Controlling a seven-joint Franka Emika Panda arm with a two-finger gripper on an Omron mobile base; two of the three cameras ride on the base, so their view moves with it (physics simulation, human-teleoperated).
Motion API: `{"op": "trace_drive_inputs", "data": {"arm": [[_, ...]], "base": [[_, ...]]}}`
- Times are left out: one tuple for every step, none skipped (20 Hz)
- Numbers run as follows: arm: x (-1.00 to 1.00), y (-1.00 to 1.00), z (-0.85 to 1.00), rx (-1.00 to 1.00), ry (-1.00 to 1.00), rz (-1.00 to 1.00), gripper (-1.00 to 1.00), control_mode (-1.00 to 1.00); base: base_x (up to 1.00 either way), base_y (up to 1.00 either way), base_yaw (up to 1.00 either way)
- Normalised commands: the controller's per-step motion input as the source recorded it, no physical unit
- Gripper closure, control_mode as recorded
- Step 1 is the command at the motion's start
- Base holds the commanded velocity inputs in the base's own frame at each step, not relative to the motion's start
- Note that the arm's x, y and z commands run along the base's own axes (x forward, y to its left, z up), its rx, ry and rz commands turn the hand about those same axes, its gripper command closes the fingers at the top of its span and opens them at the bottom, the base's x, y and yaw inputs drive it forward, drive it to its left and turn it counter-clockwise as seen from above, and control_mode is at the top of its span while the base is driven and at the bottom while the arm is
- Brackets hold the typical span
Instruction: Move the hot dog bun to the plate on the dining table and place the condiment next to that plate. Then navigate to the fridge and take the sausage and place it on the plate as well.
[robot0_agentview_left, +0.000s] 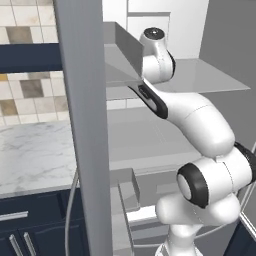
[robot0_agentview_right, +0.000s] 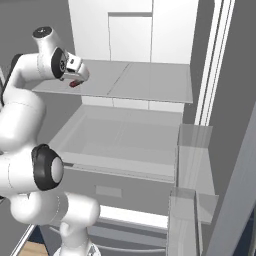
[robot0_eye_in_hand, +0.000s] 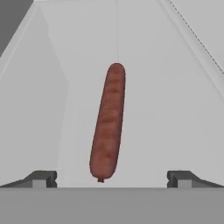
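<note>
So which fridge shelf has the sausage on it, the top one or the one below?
The upper shelf. The sausage lies at its left end, under the open gripper; the lower shelf looks bare.

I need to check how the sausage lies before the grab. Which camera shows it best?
The hand view: the sausage lies whole and lengthwise on the white fridge shelf, between the open fingertips. The right base view gives just a small red bit under the hand.

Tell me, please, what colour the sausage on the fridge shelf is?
The sausage is dark red-brown with faint cross ridges, clearest in the hand view.
</note>
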Motion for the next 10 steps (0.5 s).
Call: {"op": "trace_drive_inputs", "data": {"arm": [[0.33,0.0,-0.18,0.0,0.0,0.0,-1.0,-1.0],[0.33,0.0,-0.21,0.0,0.0,0.0,-1.0,-1.0],[0.35,0.0,-0.21,0.0,0.0,0.0,-1.0,-1.0],[0.38,0.0,-0.21,0.0,0.0,0.0,-1.0,-1.0],[0.38,0.0,-0.21,0.0,0.0,0.0,-1.0,-1.0],[0.33,0.0,-0.22,0.0,0.0,0.0,-1.0,-1.0],[0.29,0.0,-0.19,0.0,0.0,0.0,-1.0,-1.0],[0.22,0.0,-0.18,0.0,0.0,0.0,-1.0,-1.0],[0.21,0.0,-0.19,0.0,0.0,0.0,-1.0,-1.0],[0.2,0.0,-0.24,0.0,0.0,0.0,-1.0,-1.0]], "base": [[0.0,0.0,0.0],[0.0,0.0,0.0],[0.0,0.0,0.0],[0.0,0.0,0.0],[0.0,0.0,0.0],[0.0,0.0,0.0],[0.0,0.0,0.0],[0.0,0.0,0.0],[0.0,0.0,0.0],[0.0,0.0,0.0]]}}
